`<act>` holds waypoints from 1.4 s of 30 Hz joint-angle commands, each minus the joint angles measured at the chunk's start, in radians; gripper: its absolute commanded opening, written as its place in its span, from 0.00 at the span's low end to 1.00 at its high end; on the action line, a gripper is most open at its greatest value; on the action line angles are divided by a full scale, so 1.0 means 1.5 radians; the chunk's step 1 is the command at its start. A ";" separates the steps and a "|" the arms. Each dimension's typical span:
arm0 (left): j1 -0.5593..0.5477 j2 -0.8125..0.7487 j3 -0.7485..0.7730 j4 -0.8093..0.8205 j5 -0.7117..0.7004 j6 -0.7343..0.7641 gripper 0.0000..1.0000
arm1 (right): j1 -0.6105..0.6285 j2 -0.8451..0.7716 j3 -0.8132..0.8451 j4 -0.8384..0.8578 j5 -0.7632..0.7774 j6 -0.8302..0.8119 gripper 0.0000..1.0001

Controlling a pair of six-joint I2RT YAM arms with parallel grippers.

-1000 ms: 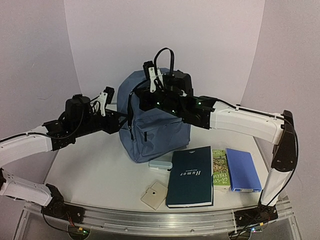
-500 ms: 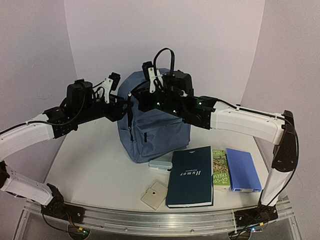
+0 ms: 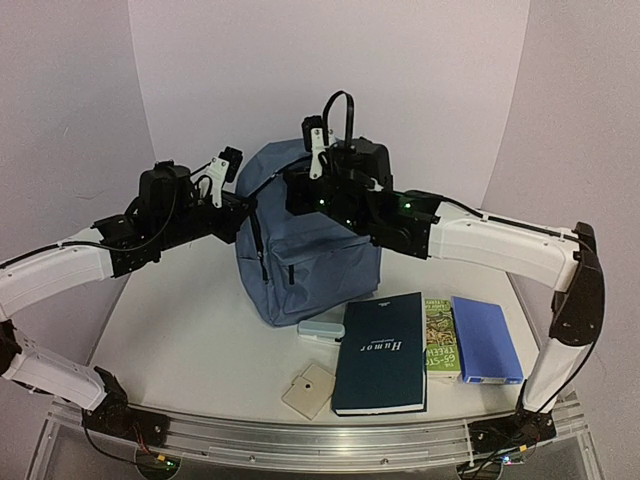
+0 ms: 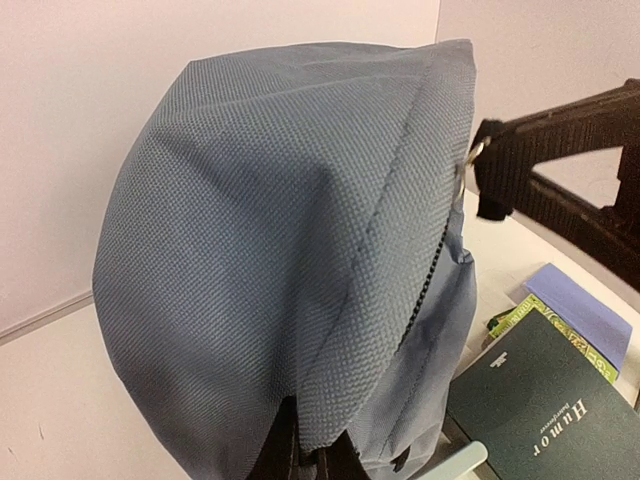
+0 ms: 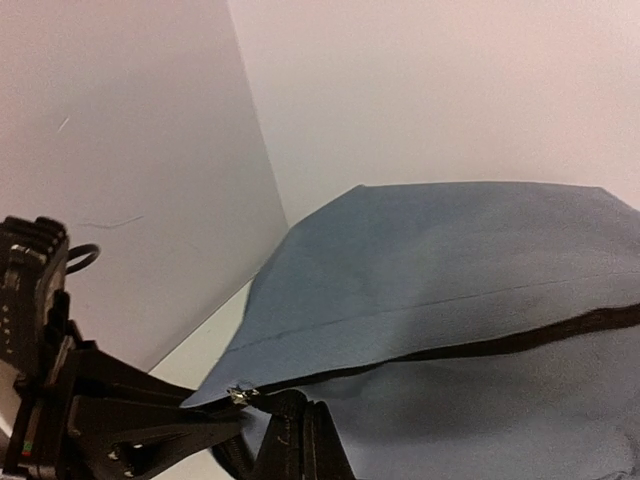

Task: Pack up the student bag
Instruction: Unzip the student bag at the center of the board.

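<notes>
Backpack: the student bag (image 3: pixel 305 240) stands upright at the back of the table (image 3: pixel 190 330), between the two arms, front pocket facing the camera
Left gripper (image 4: pixel 308 455): jaws pressed together, pinching a fold of the bag's blue fabric beside the zipper line
Right gripper (image 5: pixel 300 445): jaws closed on the zipper's pull tab
Step in hand: likely opening the main compartment; best to keep both pinches firm and hold the fabric still with the left while the right draws the zipper pull along the track
Bag contents: interior not visible, cannot tell
Waiting items: dark green "Humor" book (image 3: pixel 382 352), a green paperback (image 3: pixel 441 338), a blue box (image 3: pixel 485 340), a pale eraser-like block (image 3: pixel 322 330), a beige card (image 3: pixel 308 390), all outside the bag
</notes>
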 commanded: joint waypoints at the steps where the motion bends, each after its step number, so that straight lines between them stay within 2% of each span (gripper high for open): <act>1: 0.004 -0.029 -0.015 0.024 -0.076 -0.018 0.00 | -0.004 -0.045 0.015 0.002 0.198 -0.021 0.00; 3: 0.005 -0.038 -0.022 0.012 -0.097 -0.027 0.00 | -0.009 -0.043 0.022 -0.014 0.252 -0.032 0.00; 6: 0.009 -0.051 -0.028 -0.020 -0.111 -0.038 0.00 | -0.044 -0.052 0.014 -0.036 0.247 -0.008 0.00; 15: 0.022 -0.083 -0.026 -0.111 -0.122 -0.038 0.00 | -0.159 -0.138 -0.093 -0.055 0.084 0.075 0.00; 19: 0.023 -0.089 -0.004 -0.139 -0.106 -0.013 0.01 | -0.180 -0.155 -0.120 -0.055 -0.013 0.076 0.00; 21: 0.023 -0.085 0.020 -0.154 -0.085 0.005 0.11 | -0.181 -0.157 -0.130 -0.054 -0.067 0.071 0.00; 25: 0.023 -0.050 0.100 -0.191 -0.027 0.047 0.45 | -0.181 -0.159 -0.152 -0.054 -0.136 0.079 0.00; 28: 0.023 -0.006 0.167 -0.204 0.018 0.070 0.59 | -0.180 -0.159 -0.163 -0.053 -0.153 0.085 0.00; 34: 0.010 0.097 0.296 -0.217 0.093 0.125 0.68 | -0.180 -0.155 -0.164 -0.053 -0.177 0.089 0.00; 42: -0.067 0.225 0.427 -0.228 0.007 0.244 0.73 | -0.181 -0.153 -0.166 -0.053 -0.185 0.094 0.00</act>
